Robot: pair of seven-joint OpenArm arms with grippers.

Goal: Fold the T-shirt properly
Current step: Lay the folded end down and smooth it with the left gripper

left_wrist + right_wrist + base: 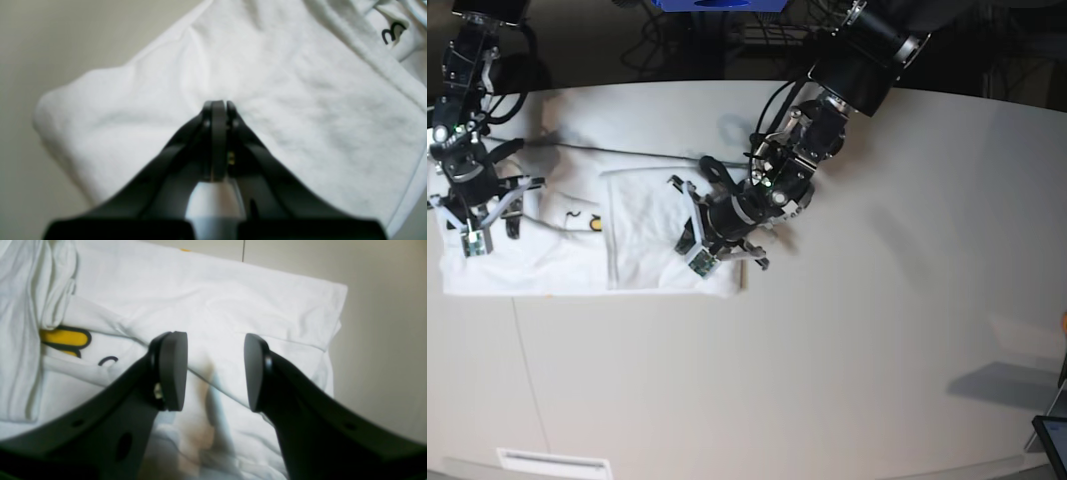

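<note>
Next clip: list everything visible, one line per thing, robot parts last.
White cloth T-shirt with a yellow and black print: one, partly folded, on the far-left part of the table.
Pale off-white table: one, fills most of the base view.
Dark screen corner: one, at the base view's lower-right edge.
Left gripper: one, black, shut, over plain white cloth.
Right gripper: one, black, open, over the shirt near the yellow print.
</note>
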